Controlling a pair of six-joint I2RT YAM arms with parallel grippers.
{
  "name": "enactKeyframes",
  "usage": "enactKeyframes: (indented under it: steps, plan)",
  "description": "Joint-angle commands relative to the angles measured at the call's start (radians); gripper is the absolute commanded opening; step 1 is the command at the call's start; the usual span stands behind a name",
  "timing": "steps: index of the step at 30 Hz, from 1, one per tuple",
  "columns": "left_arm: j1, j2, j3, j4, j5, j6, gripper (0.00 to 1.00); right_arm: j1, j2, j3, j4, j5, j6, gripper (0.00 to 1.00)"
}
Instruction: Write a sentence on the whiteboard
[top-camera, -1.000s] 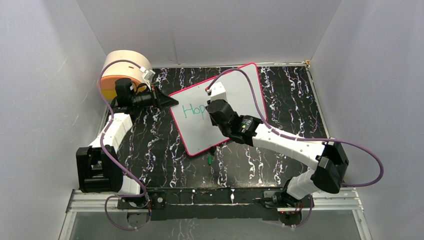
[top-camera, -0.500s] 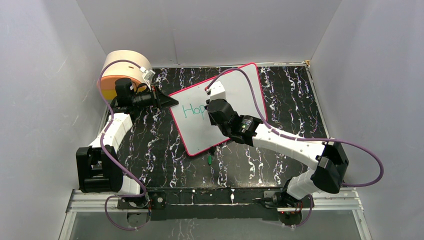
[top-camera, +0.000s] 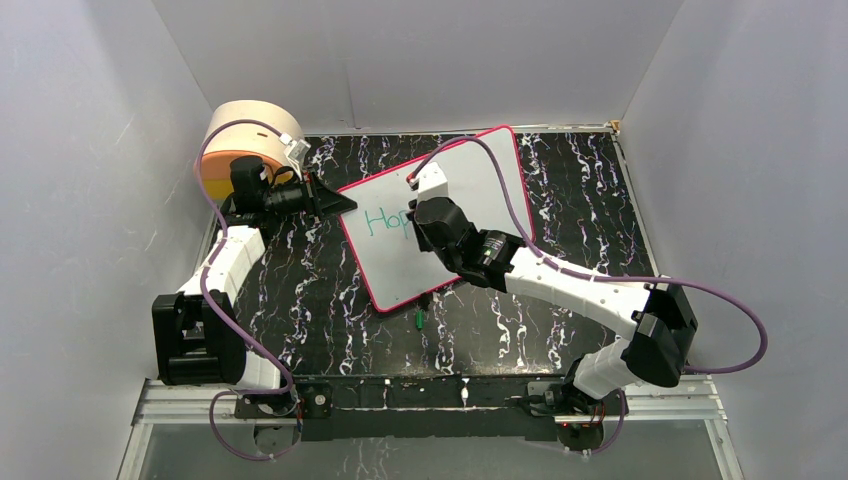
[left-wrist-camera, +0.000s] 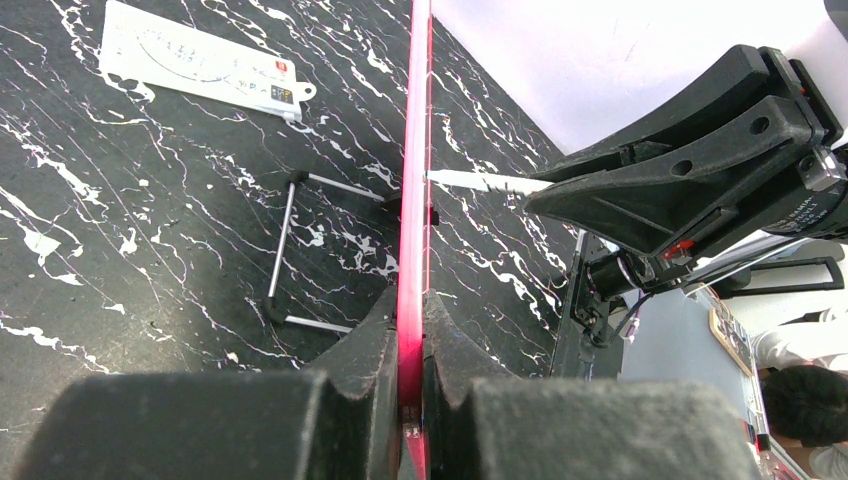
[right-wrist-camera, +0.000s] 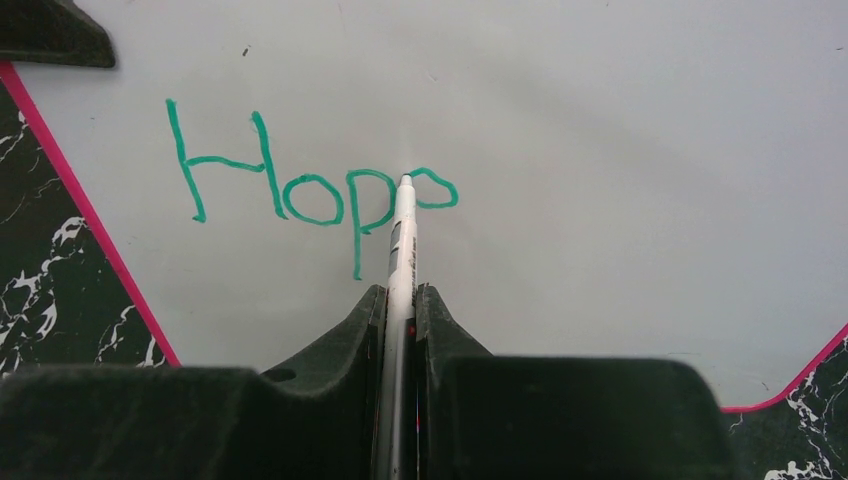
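The whiteboard (top-camera: 490, 170), white with a pink-red rim, stands tilted on the black marbled table. My left gripper (top-camera: 345, 203) is shut on its left rim, which appears edge-on (left-wrist-camera: 415, 200) between the fingers (left-wrist-camera: 411, 310). My right gripper (right-wrist-camera: 400, 295) is shut on a white pen (right-wrist-camera: 402, 240). The pen's tip touches the board at the start of a half-drawn fourth letter. The sentence (right-wrist-camera: 310, 190) in teal-green reads "Hop" plus that partial loop. From above, the right wrist (top-camera: 432, 195) covers the end of the writing (top-camera: 388, 221).
A green pen cap (top-camera: 420, 319) lies on the table just below the board's near edge. A round tan and orange container (top-camera: 250, 135) stands at the back left. A white printed card (left-wrist-camera: 200, 65) and a thin wire stand (left-wrist-camera: 290, 250) lie behind the board.
The right wrist has crept slightly left over the board with the pen. The left arm and the board have not moved.
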Motion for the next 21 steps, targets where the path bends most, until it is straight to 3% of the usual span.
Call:
enactKeyframes:
  steps: [1,21]
  plan:
    - [-0.043,0.027,-0.01,-0.058,-0.044,0.095,0.0,-0.007,0.009,0.044,-0.02,-0.044,0.009,0.0]
    - [-0.044,0.03,-0.012,-0.06,-0.049,0.097,0.0,-0.006,-0.01,0.006,-0.098,-0.005,0.022,0.0]
